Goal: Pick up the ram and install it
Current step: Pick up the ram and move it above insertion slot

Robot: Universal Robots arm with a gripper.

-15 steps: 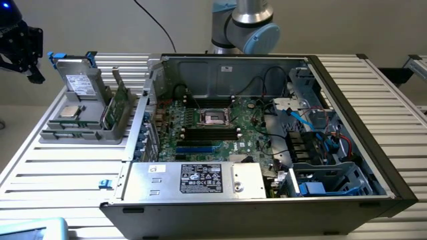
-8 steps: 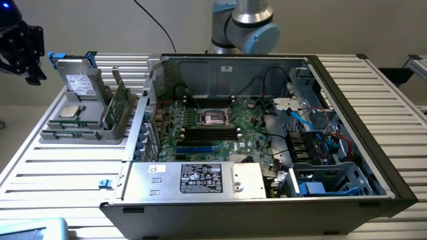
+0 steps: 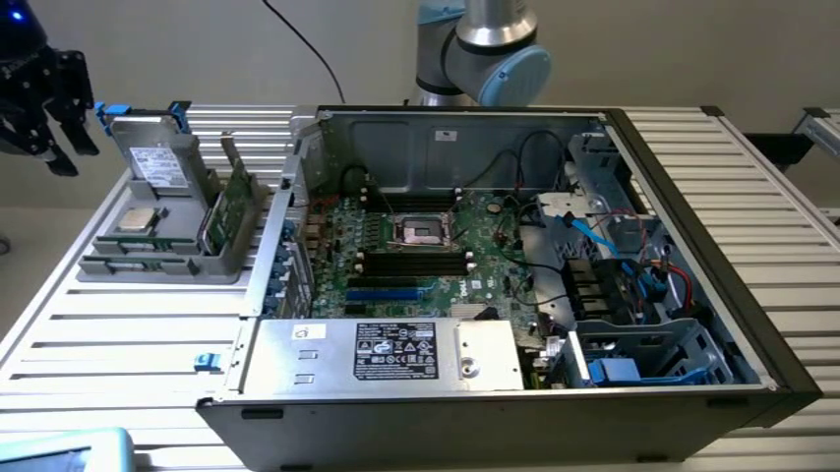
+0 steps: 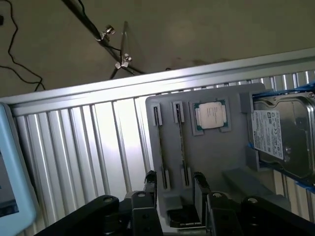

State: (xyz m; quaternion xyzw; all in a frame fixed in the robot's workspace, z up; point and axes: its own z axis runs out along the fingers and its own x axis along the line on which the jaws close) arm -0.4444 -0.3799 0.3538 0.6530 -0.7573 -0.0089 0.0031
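The ram is a thin green stick standing on edge in a slot of the grey holder. In the exterior view the ram stands upright in that holder, to the left of the computer case. My gripper hangs in the air at the exterior view's far left, above and beyond the holder. In the wrist view my gripper is open, with nothing between its black fingers. The ram lies in line with the gap, further down. The open case shows the motherboard's memory slots.
The holder also carries a silver processor chip and a hard drive with blue rails. The open computer case stands on the slatted metal table. A light blue object lies at the table's near corner. The arm's base stands behind the case.
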